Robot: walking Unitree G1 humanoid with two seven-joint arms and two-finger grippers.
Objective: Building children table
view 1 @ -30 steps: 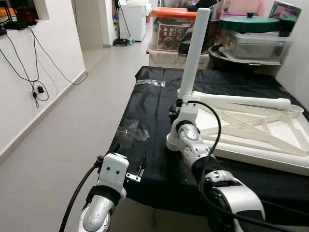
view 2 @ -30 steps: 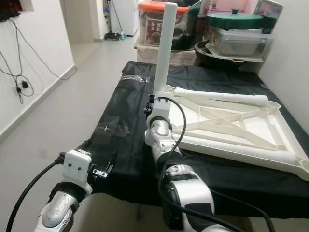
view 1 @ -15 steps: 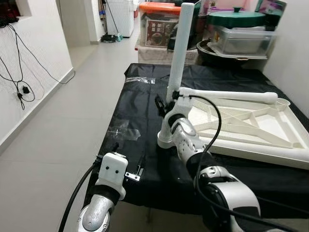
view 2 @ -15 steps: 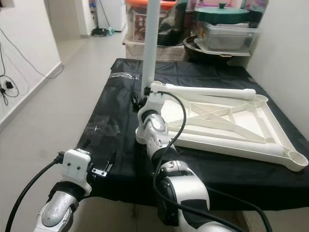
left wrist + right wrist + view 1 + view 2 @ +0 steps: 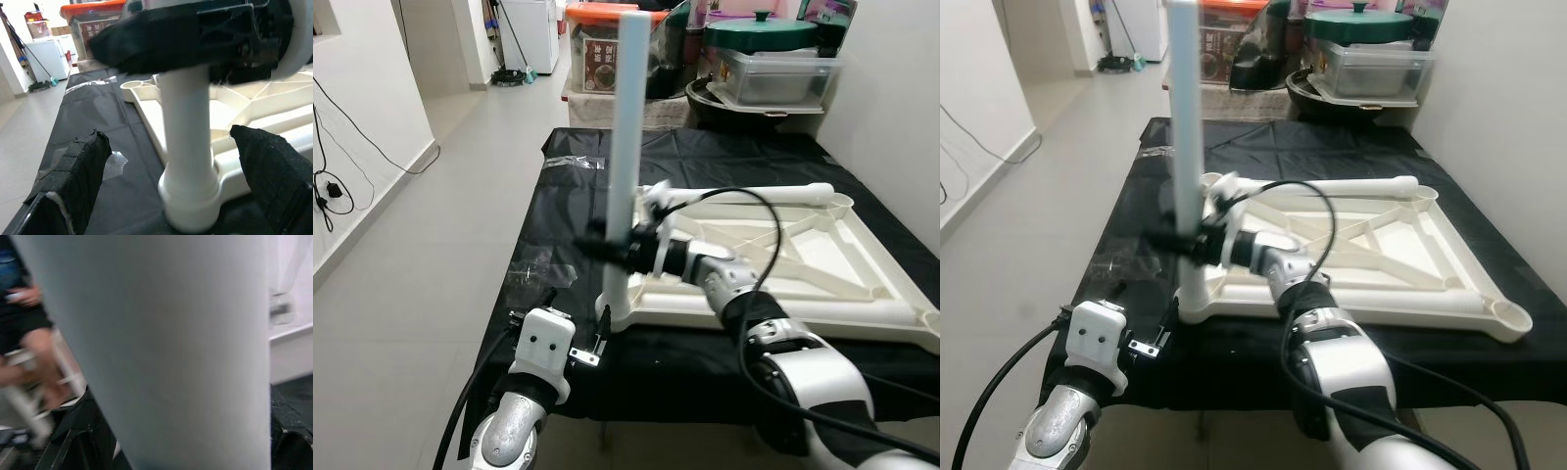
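One white plastic tabletop (image 5: 822, 257) lies upside down on a surface covered in black cloth (image 5: 568, 211), its ribbed underside facing up, and three white table legs can be counted: one upright leg (image 5: 625, 147) standing in the socket at the tabletop's near left corner, and two loose legs (image 5: 754, 195) lying flat along the tabletop's far and near edges. An empty round socket (image 5: 1507, 314) shows at the near right corner. The right gripper (image 5: 612, 251) reaches in from the right and its fingers are clamped around the upright leg partway up its shaft; in the right wrist view the leg's pale shaft (image 5: 166, 352) sits between the black fingers (image 5: 288, 431). The left gripper (image 5: 176, 181) hovers at the near left edge of the surface, its fingers (image 5: 73, 171) spread wide on either side of the leg's base without touching it. Two clear plastic bags lie on the cloth, one (image 5: 548, 271) near the left edge and one (image 5: 573, 162) at the far left corner. The tabletop's near left corner sits close to the surface's near edge, while bare cloth lies open to its left. Grey tiled floor (image 5: 421, 245) runs along the left, and storage bins (image 5: 759, 64) crowd the far side.
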